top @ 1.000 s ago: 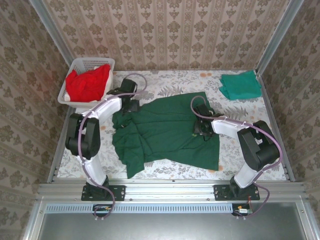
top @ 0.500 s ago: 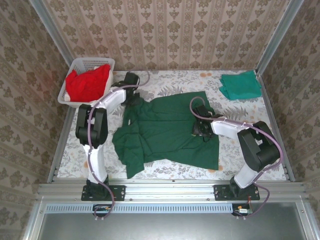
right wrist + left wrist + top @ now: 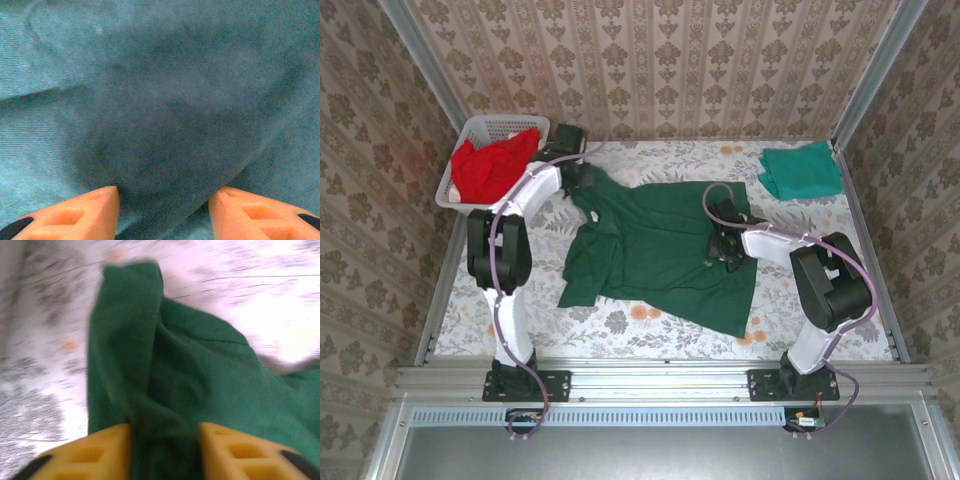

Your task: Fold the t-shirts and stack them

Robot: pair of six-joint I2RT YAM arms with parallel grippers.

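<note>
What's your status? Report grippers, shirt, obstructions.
Left gripper astride bunched dark green t-shirt, grip unclear. Right gripper down on same shirt, jaws apart. Shirt spread, not folded. Nothing in the way.

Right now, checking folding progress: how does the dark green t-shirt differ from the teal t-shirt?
The dark green t-shirt lies spread and rumpled mid-table; the teal t-shirt is a compact folded bundle in the far right corner. The dark green one covers far more table than the teal one. The left gripper and right gripper both touch the dark green one; the teal one lies apart from them. Both are green cloth.
</note>
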